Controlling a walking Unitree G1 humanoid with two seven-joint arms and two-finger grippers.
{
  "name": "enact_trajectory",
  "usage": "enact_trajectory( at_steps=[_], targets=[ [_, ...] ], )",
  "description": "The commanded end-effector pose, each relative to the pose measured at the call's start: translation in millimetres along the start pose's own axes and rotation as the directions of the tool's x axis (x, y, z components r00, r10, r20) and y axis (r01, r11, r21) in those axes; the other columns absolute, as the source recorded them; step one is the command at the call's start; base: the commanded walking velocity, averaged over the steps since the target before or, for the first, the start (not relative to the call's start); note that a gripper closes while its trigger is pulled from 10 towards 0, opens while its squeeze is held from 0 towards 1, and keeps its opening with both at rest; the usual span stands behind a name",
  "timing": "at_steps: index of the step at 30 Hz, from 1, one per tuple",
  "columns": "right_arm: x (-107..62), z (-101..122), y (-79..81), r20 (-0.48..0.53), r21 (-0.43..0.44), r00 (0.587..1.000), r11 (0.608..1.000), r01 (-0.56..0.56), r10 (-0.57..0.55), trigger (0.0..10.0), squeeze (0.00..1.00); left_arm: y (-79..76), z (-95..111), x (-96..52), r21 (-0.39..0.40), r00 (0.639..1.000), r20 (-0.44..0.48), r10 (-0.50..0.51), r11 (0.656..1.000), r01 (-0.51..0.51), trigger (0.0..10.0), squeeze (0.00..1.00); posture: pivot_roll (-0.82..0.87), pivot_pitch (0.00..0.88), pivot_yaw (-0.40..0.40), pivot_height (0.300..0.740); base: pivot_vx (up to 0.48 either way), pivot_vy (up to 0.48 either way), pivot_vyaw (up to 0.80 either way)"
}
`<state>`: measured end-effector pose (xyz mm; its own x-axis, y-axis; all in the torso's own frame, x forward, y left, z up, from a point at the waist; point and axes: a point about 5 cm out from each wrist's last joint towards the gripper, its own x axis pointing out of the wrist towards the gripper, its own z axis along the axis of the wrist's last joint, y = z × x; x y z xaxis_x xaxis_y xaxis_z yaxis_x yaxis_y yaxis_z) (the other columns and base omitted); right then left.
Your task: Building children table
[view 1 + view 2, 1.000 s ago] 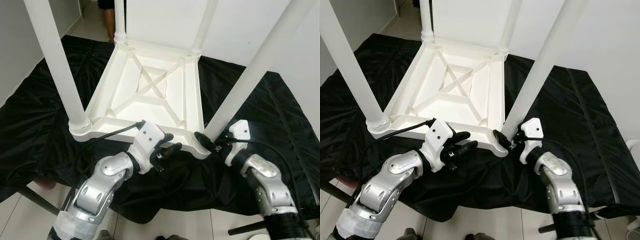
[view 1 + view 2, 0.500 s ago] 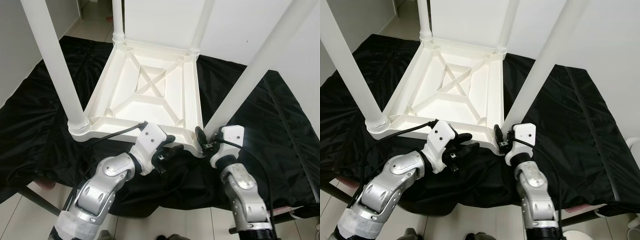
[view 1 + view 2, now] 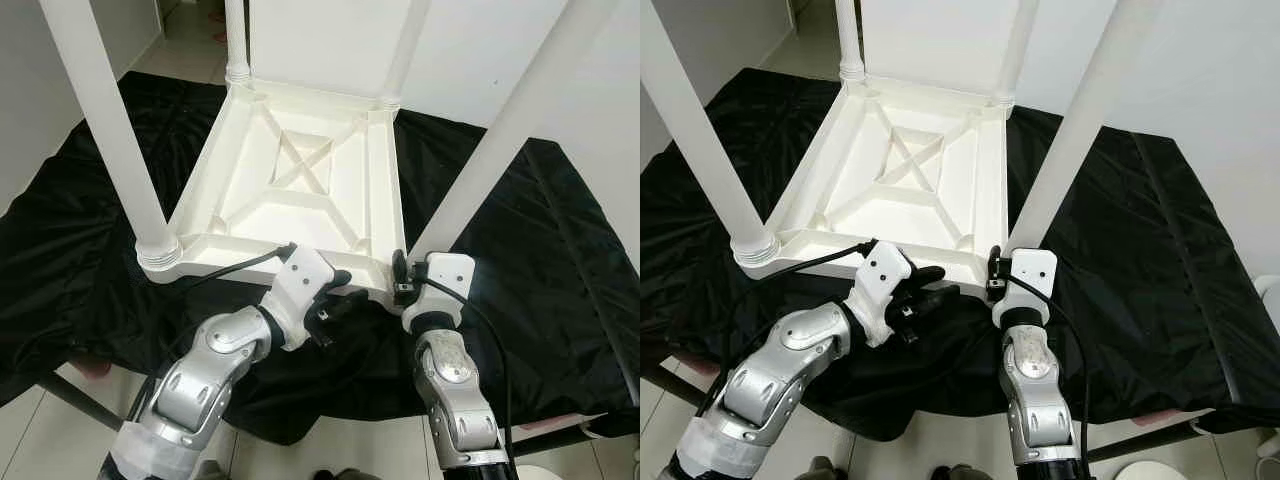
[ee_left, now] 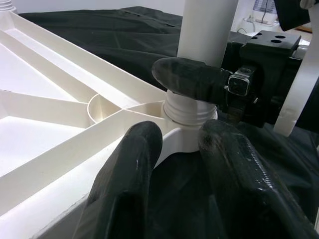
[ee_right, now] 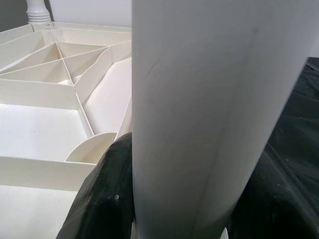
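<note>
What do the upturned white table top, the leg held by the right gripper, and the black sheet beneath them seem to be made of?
Table top: probably moulded plastic, with thin ribs and a smooth, slightly glossy surface. Leg in the right gripper: likely the same plastic, a smooth tube with a ringed base. Black sheet: thin synthetic fabric, judging by its creases and sheen.

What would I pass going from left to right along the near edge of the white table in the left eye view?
Near-left table leg → left gripper → right gripper → near-right table leg → black cloth.
</note>
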<state>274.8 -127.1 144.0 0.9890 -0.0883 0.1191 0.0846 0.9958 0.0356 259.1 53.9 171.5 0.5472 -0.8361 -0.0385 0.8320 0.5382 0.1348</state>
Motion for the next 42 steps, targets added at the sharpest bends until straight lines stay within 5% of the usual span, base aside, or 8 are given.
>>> enact_trajectory(
  at_steps=[1, 10, 11, 23, 25, 26, 33, 42],
  targets=[
    [-4.3, -15, -2.4, -0.077, -0.010, 0.996, 0.999, 0.053, -0.054, 10.0, 0.00, 0.7, -3, 1.2, -0.004, 0.999, -0.011, 0.033, 0.999, -0.033, 10.0, 0.00, 0.05, 0.116, -0.098, 0.740, 0.000, 0.000, 0.00],
    [-5.3, -15, -7.5, -0.070, -0.039, 0.996, 0.998, 0.057, -0.060, 10.0, 0.03, 7.0, -3, 2.0, 0.021, 0.997, -0.007, 0.077, 0.997, -0.077, 10.0, 0.00, 0.04, 0.107, -0.094, 0.740, 0.000, 0.000, 0.00],
    [-6.2, -14, -8.2, -0.060, -0.044, 0.997, 0.998, 0.047, -0.049, 10.0, 1.00, 8.4, -2, 3.4, 0.032, 0.996, -0.006, 0.088, 0.996, -0.088, 10.0, 0.00, 0.04, 0.101, -0.094, 0.740, 0.000, 0.000, 0.00],
    [-10.3, -10, -16.4, -0.010, -0.011, 0.999, 0.999, -0.041, 0.040, 10.0, 1.00, 12.8, 0, 6.9, 0.050, 0.994, 0.008, 0.110, 0.993, -0.110, 10.0, 0.00, 0.03, 0.104, -0.067, 0.740, 0.000, 0.000, 0.00],
    [-10.2, -10, -18.1, -0.012, 0.004, 0.996, 0.996, -0.090, 0.090, 10.0, 0.75, 12.6, -1, 5.7, 0.065, 0.995, 0.005, 0.103, 0.993, -0.103, 10.0, 0.00, 0.03, 0.103, -0.063, 0.740, 0.000, 0.000, 0.00],
    [-9.8, -8, -19.8, -0.007, 0.012, 0.991, 0.991, -0.131, 0.131, 10.0, 0.00, 12.5, -2, 4.3, 0.083, 0.995, 0.002, 0.098, 0.992, -0.098, 10.0, 0.00, 0.02, 0.102, -0.060, 0.740, 0.000, 0.000, 0.00],
    [-7.9, -1, -22.4, 0.007, 0.007, 0.942, 0.942, -0.335, 0.335, 10.0, 0.00, 11.7, -6, 0.4, 0.093, 0.997, -0.010, 0.076, 0.993, -0.075, 10.0, 0.00, 0.02, 0.106, -0.055, 0.740, 0.000, 0.000, 0.00],
    [0.0, 10, -35.8, -0.019, -0.110, 0.771, 0.766, -0.634, 0.636, 10.0, 0.00, 4.3, -9, -10.8, 0.026, 0.997, -0.039, -0.072, 0.997, 0.073, 10.0, 0.00, 0.02, 0.120, -0.051, 0.740, 0.000, 0.000, 0.00]
  ],
)
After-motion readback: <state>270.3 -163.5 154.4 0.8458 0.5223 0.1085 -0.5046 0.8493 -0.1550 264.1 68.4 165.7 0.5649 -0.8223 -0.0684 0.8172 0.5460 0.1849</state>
